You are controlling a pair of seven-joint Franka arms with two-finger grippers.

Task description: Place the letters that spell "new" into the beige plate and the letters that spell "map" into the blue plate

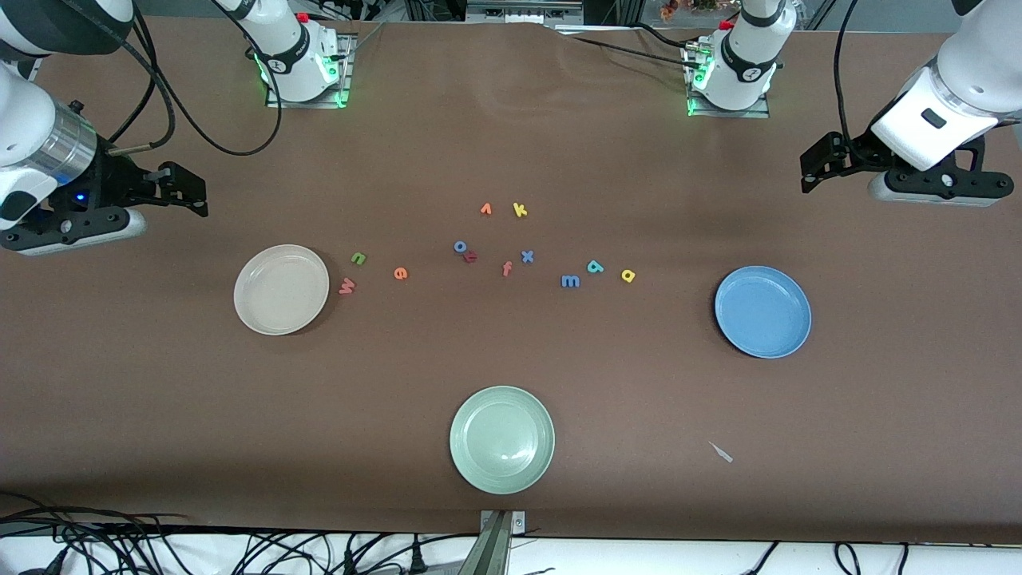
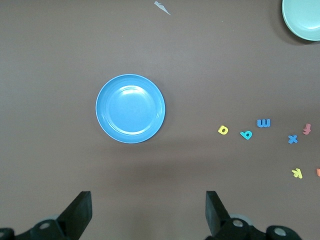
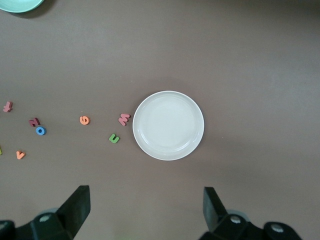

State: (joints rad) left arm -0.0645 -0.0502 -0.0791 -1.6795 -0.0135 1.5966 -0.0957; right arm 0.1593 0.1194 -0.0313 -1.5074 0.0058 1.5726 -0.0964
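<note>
Left claw (image 2: 145,212) above blue plate (image 2: 130,108), spread.

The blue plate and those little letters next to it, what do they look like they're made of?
The blue plate: probably hard plastic or melamine, smooth and slightly glossy, since soft highlights show on its base and rim; glazed ceramic can't be ruled out. The blue m, teal a and yellow p: likely foam or soft rubber, matte, with flat solid colour and no shine.
</note>
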